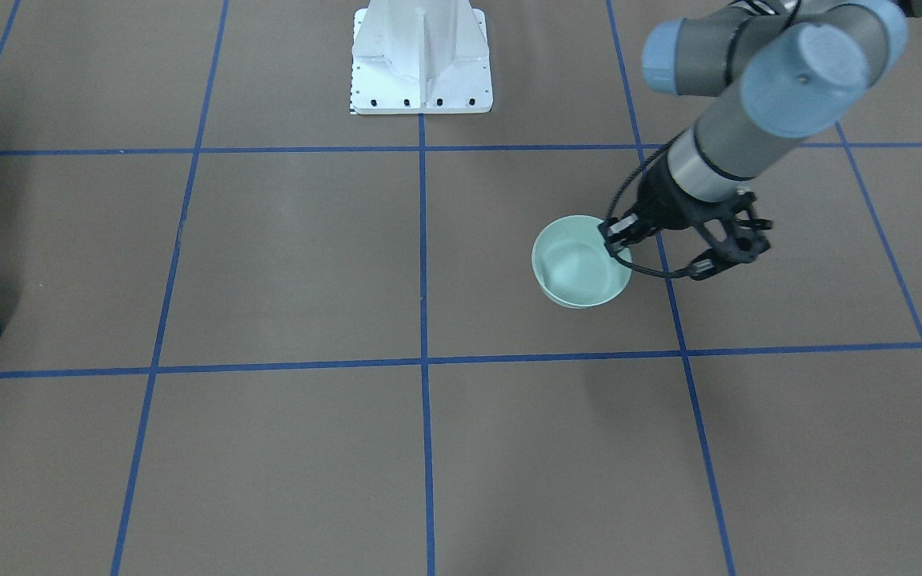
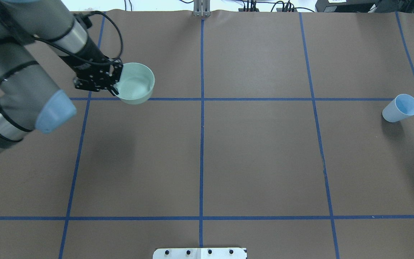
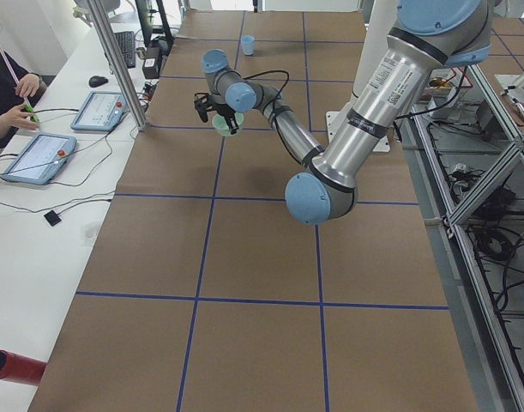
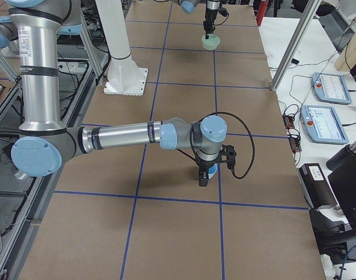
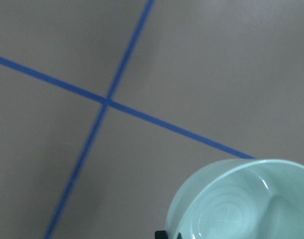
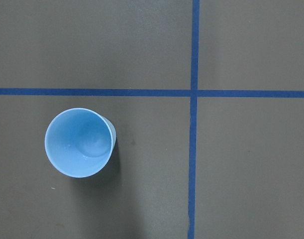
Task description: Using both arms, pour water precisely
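Left tool (image 2: 116, 83) is pinching the green bowl (image 2: 137, 84) by its rim, level for pouring; right tool (image 4: 205, 177), wide open, is hovering over the blue cup (image 2: 400, 108).

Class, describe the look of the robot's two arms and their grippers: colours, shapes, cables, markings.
Both the left arm and right arm are grey and silver tubes with light blue round joint caps. The left gripper and right gripper are black, each with a looping black cable.

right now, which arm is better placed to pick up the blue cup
Right. The right claw hangs close over the blue cup, while the left claw is far across the table and grips the pale green bowl by its rim.
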